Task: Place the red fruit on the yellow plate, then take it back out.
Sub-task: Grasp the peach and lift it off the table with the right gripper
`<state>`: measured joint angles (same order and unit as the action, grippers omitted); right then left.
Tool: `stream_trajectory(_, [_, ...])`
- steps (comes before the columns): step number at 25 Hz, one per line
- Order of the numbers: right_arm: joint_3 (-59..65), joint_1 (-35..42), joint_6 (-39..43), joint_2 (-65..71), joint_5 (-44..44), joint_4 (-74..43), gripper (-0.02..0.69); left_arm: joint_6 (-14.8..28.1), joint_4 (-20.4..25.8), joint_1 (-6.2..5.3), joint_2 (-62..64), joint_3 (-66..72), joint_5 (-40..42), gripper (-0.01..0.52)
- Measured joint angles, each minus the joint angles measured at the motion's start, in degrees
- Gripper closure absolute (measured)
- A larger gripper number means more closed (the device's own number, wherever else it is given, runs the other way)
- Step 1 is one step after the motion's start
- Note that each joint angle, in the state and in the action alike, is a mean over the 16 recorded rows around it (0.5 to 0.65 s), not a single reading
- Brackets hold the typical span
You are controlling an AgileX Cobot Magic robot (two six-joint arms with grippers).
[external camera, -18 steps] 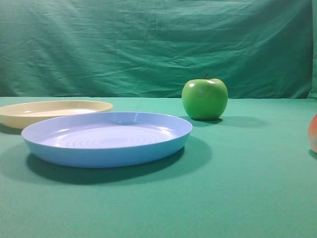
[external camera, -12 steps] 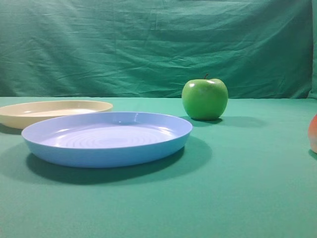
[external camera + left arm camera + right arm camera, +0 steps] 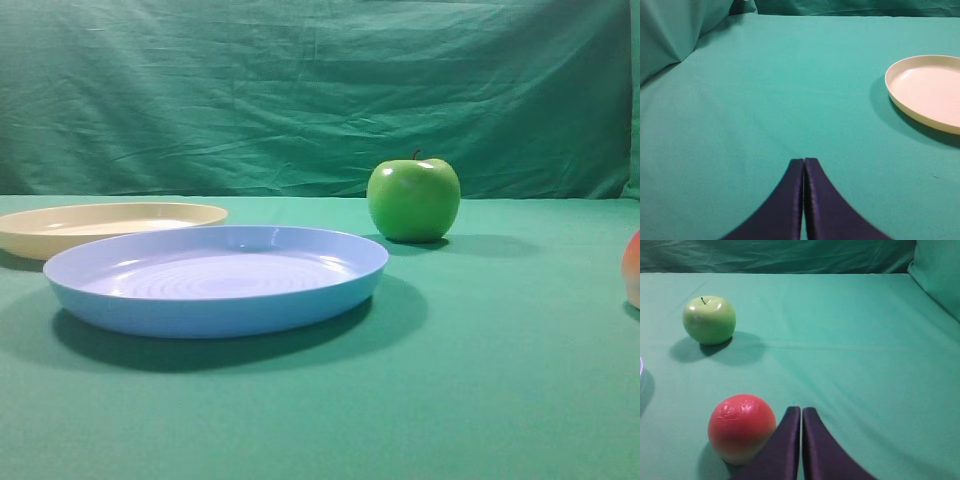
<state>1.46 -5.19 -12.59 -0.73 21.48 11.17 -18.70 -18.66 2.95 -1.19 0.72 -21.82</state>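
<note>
My left gripper [image 3: 804, 161] hovers low over the green cloth [image 3: 765, 90], its two dark fingers pressed flat together with nothing between them, tips pointing toward the far side of the table. My right gripper [image 3: 801, 410] sits in the same pose, fingers closed against each other and holding nothing, tips aimed away from me. The red fruit [image 3: 742, 427] rests on the cloth just left of my right fingers, red on top and paling toward its base, close beside the left finger though I cannot tell whether they touch. The green apple [image 3: 709, 319] stands farther off to the left, upright with its stem up, well apart from the fruit. The yellow plate [image 3: 927, 92] lies to the right of my left gripper and a bit farther out, with nothing on it. The exterior high view shows neither of my arms; what it gives instead is the blue plate [image 3: 215, 280] in the near left, the yellow plate behind it at the far left edge, the apple right of centre, and only a sliver of the red fruit cut off at the right edge. A wrinkled green backdrop [image 3: 320, 90] hangs behind the table. I can read no writing or labels anywhere.
</note>
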Motion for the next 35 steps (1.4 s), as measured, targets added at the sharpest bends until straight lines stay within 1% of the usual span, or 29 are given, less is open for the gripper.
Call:
stream_trajectory(4, [0.03,0.0,-0.02,0.0,-1.81,2.41,0.665,0.0,0.0,0.0,0.0,0.0,0.0,0.514])
stream_trajectory(10, [-0.61,0.0,-0.26,0.0,-5.56,9.01,0.665,0.0,0.0,0.0,0.0,0.0,0.0,0.514])
stream_trajectory(16, [-5.6,0.0,-3.05,2.07,-4.62,15.79,0.665,0.0,0.0,0.0,0.0,0.0,0.0,0.514])
stream_trajectory(21, [-12.6,0.0,-6.36,8.63,2.34,18.14,0.665,0.0,0.0,0.0,0.0,0.0,0.0,0.514])
stream_trajectory(28, [-22.85,0.0,-10.48,23.34,14.71,18.33,0.665,0.0,0.0,0.0,0.0,0.0,0.0,0.514])
stream_trajectory(35, [-28.16,0.0,-15.48,37.27,21.33,18.57,0.665,0.0,0.0,0.0,0.0,0.0,0.0,0.514])
